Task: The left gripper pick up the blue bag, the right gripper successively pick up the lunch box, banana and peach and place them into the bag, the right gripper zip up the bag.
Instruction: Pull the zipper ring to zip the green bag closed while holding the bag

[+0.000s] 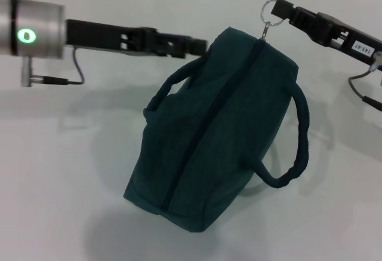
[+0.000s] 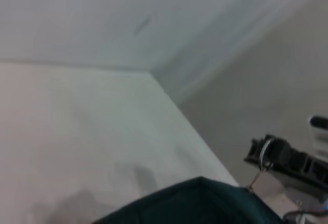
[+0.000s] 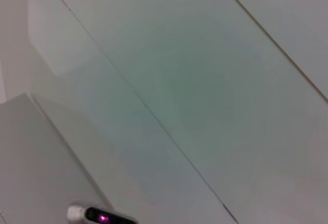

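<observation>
The blue bag (image 1: 215,135) hangs clear of the white table (image 1: 59,177), tilted, its long axis and the closed zip seam (image 1: 209,135) running from the upper right corner down to the lower left in the head view; the left gripper (image 1: 200,46) reaches in from the left and meets the bag at its upper left edge, by the root of 1 loop handle (image 1: 170,88), jaws wide open, not yet gripping the fabric; the right gripper (image 1: 283,13) sits at the bag's upper right corner, its tips closed on the metal ring zipper pull (image 1: 270,11), which the left wrist view also shows hooked at that gripper's tip (image 2: 266,155); the other handle (image 1: 295,147) droops free on the right; lunch box, banana and peach are nowhere visible, presumably inside; judging by the seam, the zip looks fully drawn, the pull lying at the end nearest the right arm, so what remains is likely only to let go of the ring.
</observation>
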Tool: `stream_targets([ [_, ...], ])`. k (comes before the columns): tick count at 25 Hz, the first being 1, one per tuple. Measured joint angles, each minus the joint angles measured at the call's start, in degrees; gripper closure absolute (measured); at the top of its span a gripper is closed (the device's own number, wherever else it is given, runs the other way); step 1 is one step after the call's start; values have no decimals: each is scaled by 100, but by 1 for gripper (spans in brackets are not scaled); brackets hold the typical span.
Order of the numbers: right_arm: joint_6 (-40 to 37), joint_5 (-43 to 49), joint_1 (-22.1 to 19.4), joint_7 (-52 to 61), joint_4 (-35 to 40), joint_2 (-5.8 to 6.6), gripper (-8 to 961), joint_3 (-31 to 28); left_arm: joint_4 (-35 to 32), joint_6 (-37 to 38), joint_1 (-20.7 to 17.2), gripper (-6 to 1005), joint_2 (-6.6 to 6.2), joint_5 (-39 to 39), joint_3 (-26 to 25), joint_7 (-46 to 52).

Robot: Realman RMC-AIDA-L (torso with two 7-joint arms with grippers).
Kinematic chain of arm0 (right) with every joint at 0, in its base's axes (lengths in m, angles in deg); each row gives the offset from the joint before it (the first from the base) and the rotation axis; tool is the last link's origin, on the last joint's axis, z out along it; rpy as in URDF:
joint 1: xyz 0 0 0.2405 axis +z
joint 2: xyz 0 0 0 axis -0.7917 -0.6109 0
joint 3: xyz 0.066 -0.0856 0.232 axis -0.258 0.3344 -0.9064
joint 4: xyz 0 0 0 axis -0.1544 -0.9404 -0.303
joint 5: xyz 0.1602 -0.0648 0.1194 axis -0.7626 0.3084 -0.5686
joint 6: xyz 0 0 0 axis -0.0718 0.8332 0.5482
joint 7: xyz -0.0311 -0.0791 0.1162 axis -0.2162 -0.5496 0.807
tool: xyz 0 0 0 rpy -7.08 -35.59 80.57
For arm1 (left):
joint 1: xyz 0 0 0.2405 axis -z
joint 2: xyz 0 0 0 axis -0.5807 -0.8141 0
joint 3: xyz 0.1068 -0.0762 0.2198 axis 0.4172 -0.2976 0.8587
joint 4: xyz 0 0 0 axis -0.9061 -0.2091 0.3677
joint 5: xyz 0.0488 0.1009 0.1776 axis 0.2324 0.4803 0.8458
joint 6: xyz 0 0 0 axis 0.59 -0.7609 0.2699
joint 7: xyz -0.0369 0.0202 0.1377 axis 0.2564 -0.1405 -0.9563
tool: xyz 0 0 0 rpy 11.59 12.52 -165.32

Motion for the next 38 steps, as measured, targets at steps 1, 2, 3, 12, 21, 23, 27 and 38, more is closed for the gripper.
stream_targets([
  [1, -11, -1, -1, -3, -6, -3, 937, 0, -13, -22, 43, 166, 23, 5, 138, 69],
  [2, -24, -1, -3, -7, -11, -5, 937, 1, -18, -35, 70, 169, 43, 11, 221, 112],
  [3, -34, -1, -5, -10, -12, -9, 937, 2, -26, -46, 102, 172, 67, 18, 274, 148],
  [12, -92, -7, -37, -14, -18, -18, 937, 3, -28, 42, 179, 196, 136, -70, 315, 434],
  [21, -115, -8, -19, -50, -19, -28, 937, 11, -27, 168, 158, 220, 130, -311, 336, 536],
  [23, -118, -8, -15, -51, -19, -28, 937, 15, -28, 168, 160, 226, 147, -311, 412, 530],
  [27, -138, -8, -6, -53, -18, -27, 937, 16, -46, 111, 174, 236, 163, -310, 700, 445],
  [38, -209, -7, -12, -66, -18, -27, 937, -2, -585, -65, 129, 266, 343, 71, 908, 383],
])
